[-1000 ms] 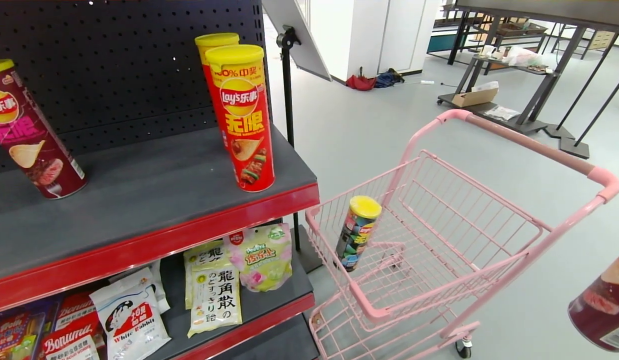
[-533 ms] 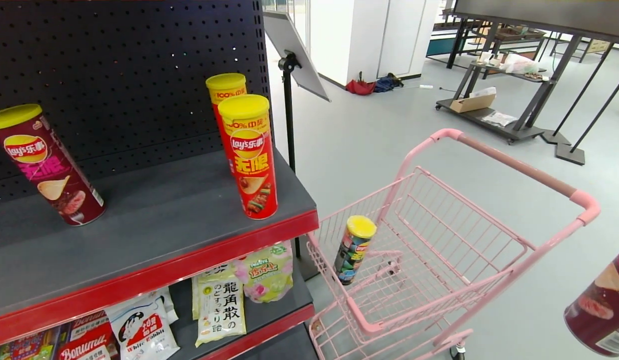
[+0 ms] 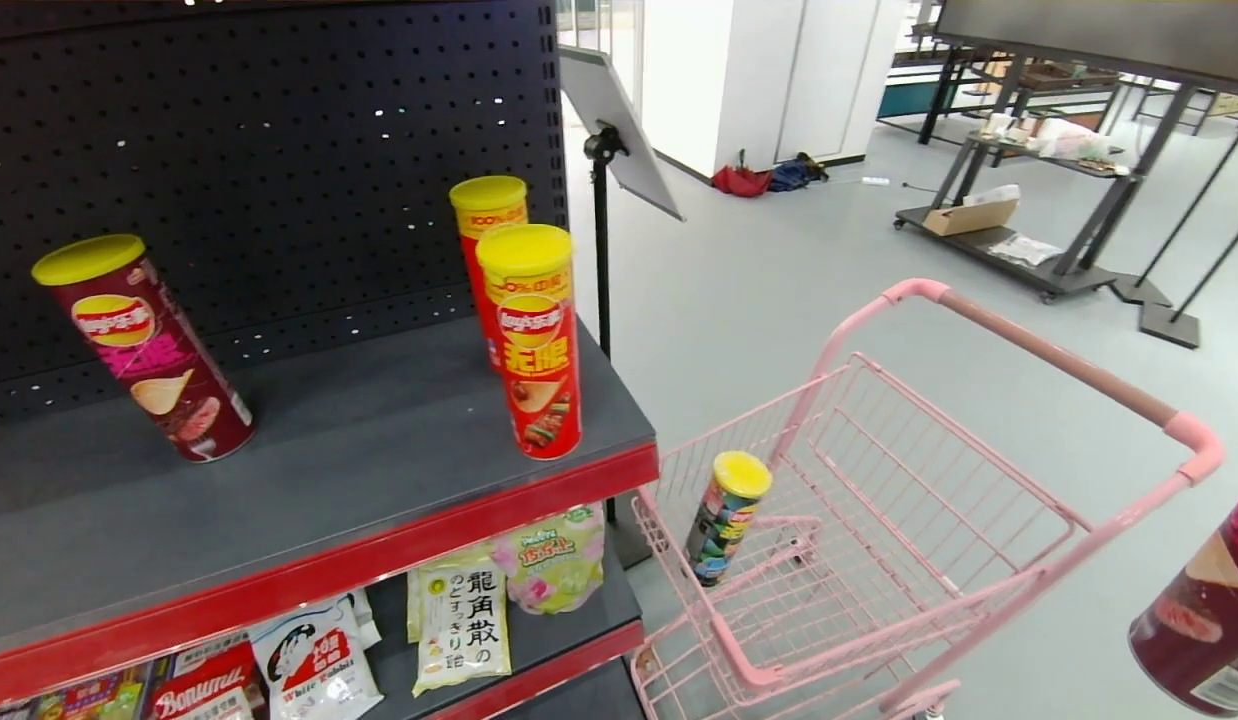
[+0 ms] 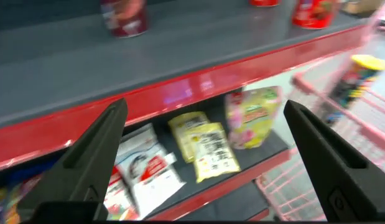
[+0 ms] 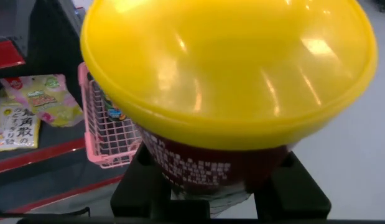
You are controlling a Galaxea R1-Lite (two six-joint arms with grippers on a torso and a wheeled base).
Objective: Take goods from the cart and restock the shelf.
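Head camera looks down on shelf (image 3: 379, 440) and cart (image 3: 1049, 355); both wrist cameras, closer, share the snack bags (image 4: 208, 149).

The shelf (image 3: 329, 450), grey with a red front edge, fills the left of the frame. Three yellow-lidded cans stand on it. A maroon can (image 3: 144, 345) is at the left, well apart from a red can (image 3: 531, 340) near the right front corner. A rear red can (image 3: 487, 205) stands just behind that one. Snack bags (image 3: 459, 620) lie on the tier below. The pink wire cart (image 3: 1039, 345) stands to the right of the shelf, with a dark can (image 3: 727, 518) standing in its corner nearest the shelf. A second maroon can (image 3: 1201, 620), tilted, is in the air at the lower right edge, outside the cart.
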